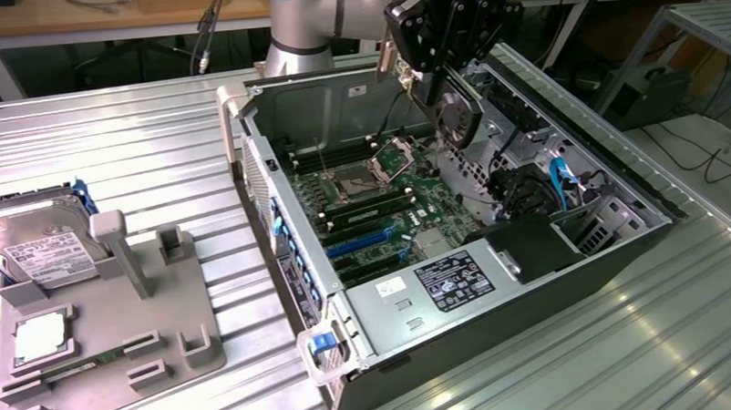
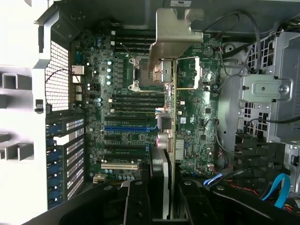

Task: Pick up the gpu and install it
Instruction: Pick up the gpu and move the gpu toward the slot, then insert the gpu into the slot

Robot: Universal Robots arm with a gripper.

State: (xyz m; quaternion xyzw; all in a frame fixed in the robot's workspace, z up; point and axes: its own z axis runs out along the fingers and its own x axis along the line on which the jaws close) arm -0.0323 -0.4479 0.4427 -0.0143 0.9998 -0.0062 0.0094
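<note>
Wrist view: gripper (image 2: 166, 199) clamped on gpu (image 2: 171, 140) over motherboard (image 2: 199, 117). Install wants card edge parallel to blue slot (image 2: 125, 127), no tilt.

A hard drive (image 1: 39, 253) rests on a grey holder (image 1: 162, 308).

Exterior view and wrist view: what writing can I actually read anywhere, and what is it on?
None can be read.
Gripper lettering: cut off, unreadable.
Hard drive white label: too small.
Computer case black label: too small.
Wrist view, white sticker: blurred.
</note>
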